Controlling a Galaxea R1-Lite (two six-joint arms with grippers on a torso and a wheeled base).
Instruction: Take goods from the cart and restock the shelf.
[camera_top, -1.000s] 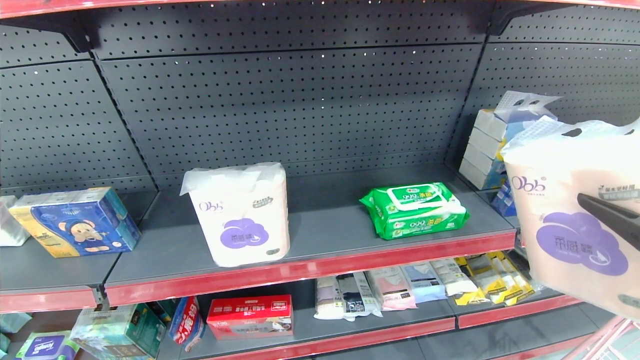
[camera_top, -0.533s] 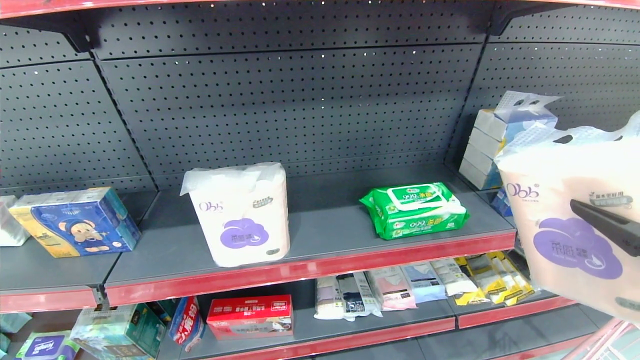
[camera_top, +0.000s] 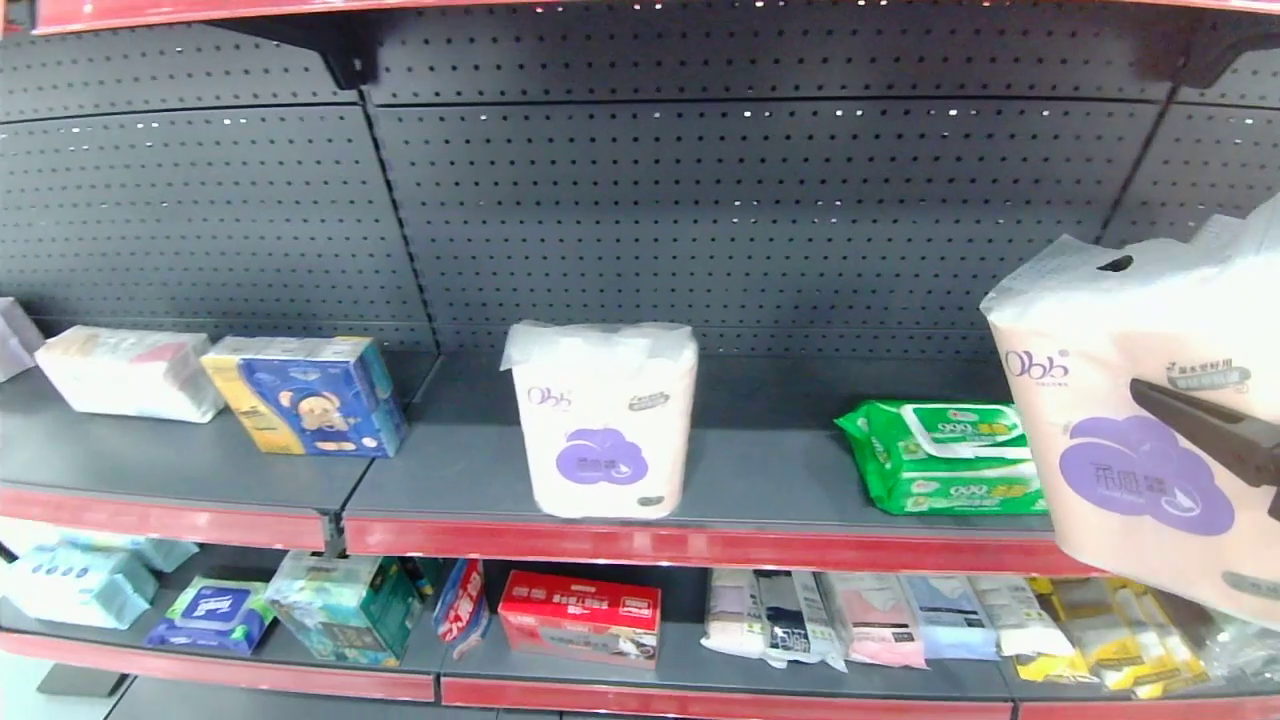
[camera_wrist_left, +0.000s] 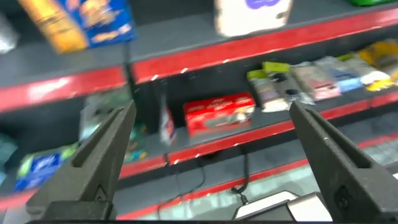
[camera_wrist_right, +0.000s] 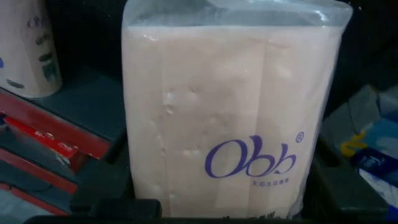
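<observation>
right gripper (camera_wrist_right: 227, 208) pinching roll pack (camera_top: 1150, 450) at frame's right, in front of shelf (camera_top: 700, 545) | left gripper (camera_wrist_left: 211, 155) spread, empty | pack likely light, squashy, film slippery; hold broad sides mid-height

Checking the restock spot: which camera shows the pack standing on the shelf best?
Head view: the standing pack shows whole, upright by the shelf's front edge. The left wrist view catches just its bottom; the right wrist view, one side, beside the held pack.
</observation>
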